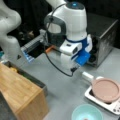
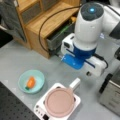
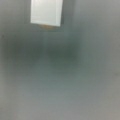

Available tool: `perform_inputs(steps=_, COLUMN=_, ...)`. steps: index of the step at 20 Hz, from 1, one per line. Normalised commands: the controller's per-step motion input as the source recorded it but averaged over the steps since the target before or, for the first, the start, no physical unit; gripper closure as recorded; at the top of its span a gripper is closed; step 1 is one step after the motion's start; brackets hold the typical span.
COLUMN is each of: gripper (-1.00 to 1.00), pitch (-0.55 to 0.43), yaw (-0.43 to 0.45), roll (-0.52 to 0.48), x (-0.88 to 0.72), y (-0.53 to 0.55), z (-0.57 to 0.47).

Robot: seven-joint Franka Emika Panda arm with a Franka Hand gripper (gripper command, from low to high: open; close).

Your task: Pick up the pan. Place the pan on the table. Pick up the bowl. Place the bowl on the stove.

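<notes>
Plainly, the pan (image 2: pixel 59 102) is seen resting on the stove (image 2: pixel 40 107) in both front views, its short pale handle (image 2: pixel 74 83) pointing up and away from the stove toward the arm's jaws (image 1: pixel 73 69), which hang well above the grey worktop (image 1: pixel 65 92) a little beyond the handle's tip. The jaws are wide open. The bowl (image 2: pixel 31 81), apparently with an orange item inside, sits on the worktop beside the stove, farther from the jaws than the handle.

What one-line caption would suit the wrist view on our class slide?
Wrist camera looking down on the bare grey table, with the pan's pale handle at the top edge; claw not in view.
</notes>
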Motion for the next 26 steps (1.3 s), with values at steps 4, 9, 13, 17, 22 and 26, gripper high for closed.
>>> perform_inputs(steps=4, gripper=-1.00, pitch=0.079, yaw=0.173, roll=-0.074, x=0.39, y=0.12, z=-0.01)
perform_inputs(steps=9, gripper=-1.00, pitch=0.074, yaw=0.194, roll=-0.059, x=0.38, y=0.10, z=0.00)
perform_inputs(steps=13, gripper=-1.00, pitch=0.077, yaw=0.168, roll=-0.047, x=0.37, y=0.11, z=0.00)
perform_inputs(steps=17, gripper=-1.00, pitch=0.094, yaw=0.107, roll=-0.035, x=0.35, y=0.08, z=-0.01)
perform_inputs(steps=22, gripper=-1.00, pitch=0.069, yaw=0.054, roll=0.006, x=0.36, y=0.02, z=-0.09)
perform_inputs(steps=26, gripper=-1.00, pitch=0.058, yaw=0.028, roll=0.009, x=0.28, y=-0.01, z=-0.11)
